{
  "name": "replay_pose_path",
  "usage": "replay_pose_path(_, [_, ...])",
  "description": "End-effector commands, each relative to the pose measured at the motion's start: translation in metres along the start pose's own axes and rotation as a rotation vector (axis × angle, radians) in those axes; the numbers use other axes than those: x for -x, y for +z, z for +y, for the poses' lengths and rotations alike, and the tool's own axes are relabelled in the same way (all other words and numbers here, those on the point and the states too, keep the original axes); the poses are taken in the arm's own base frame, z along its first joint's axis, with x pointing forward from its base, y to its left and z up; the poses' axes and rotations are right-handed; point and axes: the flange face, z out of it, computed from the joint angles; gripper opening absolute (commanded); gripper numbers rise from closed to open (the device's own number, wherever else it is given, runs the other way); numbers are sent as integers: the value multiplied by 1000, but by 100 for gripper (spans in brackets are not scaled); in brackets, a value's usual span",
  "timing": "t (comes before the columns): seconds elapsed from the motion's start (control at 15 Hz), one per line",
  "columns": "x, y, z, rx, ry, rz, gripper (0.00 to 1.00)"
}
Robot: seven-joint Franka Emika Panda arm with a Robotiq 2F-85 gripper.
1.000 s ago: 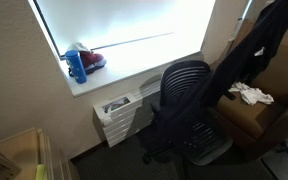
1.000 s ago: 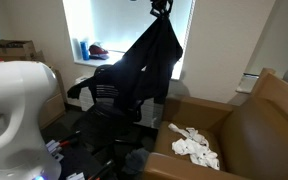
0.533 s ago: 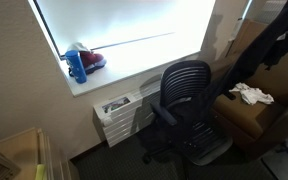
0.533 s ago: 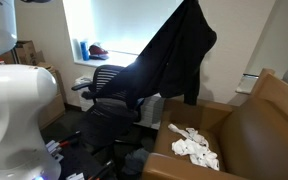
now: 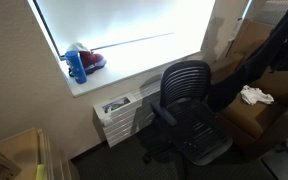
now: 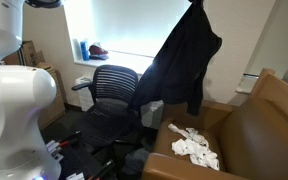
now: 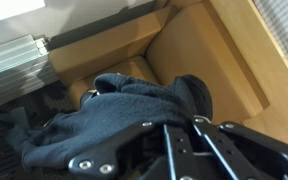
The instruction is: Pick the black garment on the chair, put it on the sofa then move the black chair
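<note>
The black garment (image 6: pixel 184 62) hangs full length in the air between the chair and the sofa, and its top reaches the frame's upper edge. In the wrist view my gripper (image 7: pixel 181 122) is shut on the bunched dark garment (image 7: pixel 114 108), with the brown sofa (image 7: pixel 199 50) below it. The black swivel chair (image 5: pixel 184 100) stands by the window with its seat bare; it also shows in the other exterior view, chair (image 6: pixel 109 95). The sofa (image 6: pixel 259 125) stands to the right, and the garment (image 5: pixel 274 50) hangs over its near side.
A small white cloth (image 6: pixel 194 148) lies crumpled on the sofa seat. A blue bottle (image 5: pixel 77 66) and a red item stand on the windowsill. A white radiator (image 5: pixel 119 112) sits under the sill beside the chair. The robot's white base (image 6: pixel 19 100) fills the left.
The garment has been carried sideways off the chair toward the sofa. The chair's backrest, partly covered a second ago, now stands fully exposed.
</note>
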Motion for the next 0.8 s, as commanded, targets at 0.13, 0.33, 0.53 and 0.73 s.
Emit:
replay_pose_path(0.13, [-6,58,-91,30,225,-53,2])
replay_pose_path(0.33, [-28,82,-163,39,393,-67,2])
replay_pose_path(0.53, [-77,92,-232,27,533,-120,2])
replay_pose_path(0.73, [-125,114,-277,-32,661,-157,2])
